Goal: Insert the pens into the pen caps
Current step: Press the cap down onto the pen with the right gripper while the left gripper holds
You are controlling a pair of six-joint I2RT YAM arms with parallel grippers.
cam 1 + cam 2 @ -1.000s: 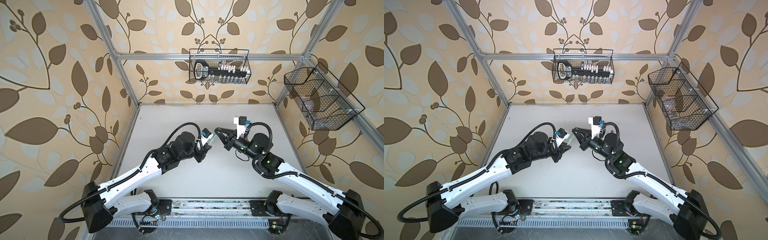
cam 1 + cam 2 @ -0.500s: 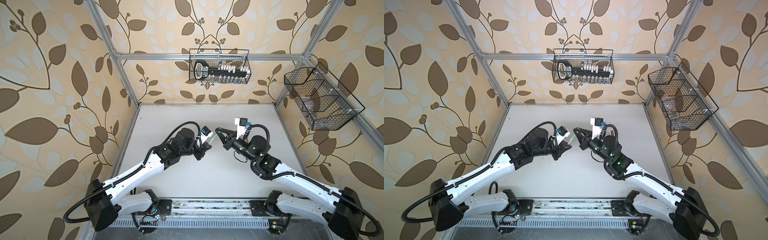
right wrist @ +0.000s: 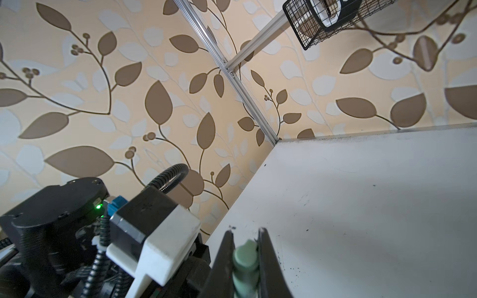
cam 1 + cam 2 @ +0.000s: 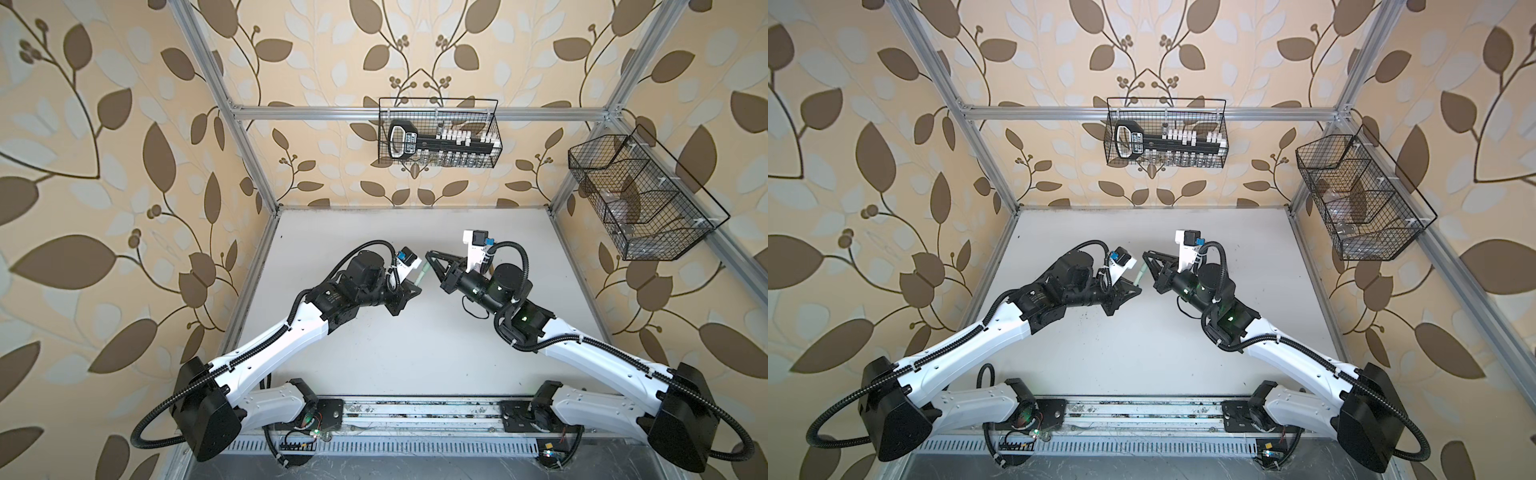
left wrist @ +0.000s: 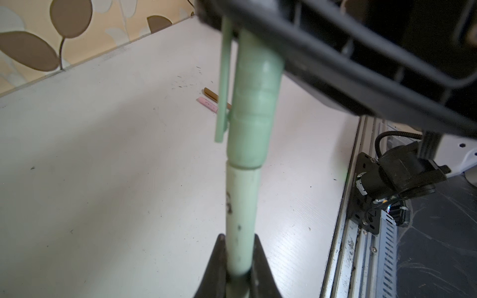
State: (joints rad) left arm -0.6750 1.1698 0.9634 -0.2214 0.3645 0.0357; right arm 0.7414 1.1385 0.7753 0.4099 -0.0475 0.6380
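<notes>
- Left claw (image 5: 238,238): clenched on the barrel of the pale green pen (image 5: 240,203), held above the table (image 4: 374,353) near its middle.
- Right claw (image 3: 245,233): clenched on the pale green pen cap (image 3: 245,258), its fingers either side of the cap's closed end.
- Pen and cap: in the left wrist view the cap's mouth sits over the pen's front end, so the tip is hidden inside. The cap's clip runs alongside it.
- Both top views: the two claws meet tip to tip, joined by the short green length of pen between them.
- Pink pen (image 5: 207,103) and brown pen (image 5: 211,93): side by side on the table, partly hidden behind the green cap. Whether they are capped cannot be told.
- Wire baskets: one on the back wall (image 4: 438,102), one on the side wall (image 4: 665,232).
</notes>
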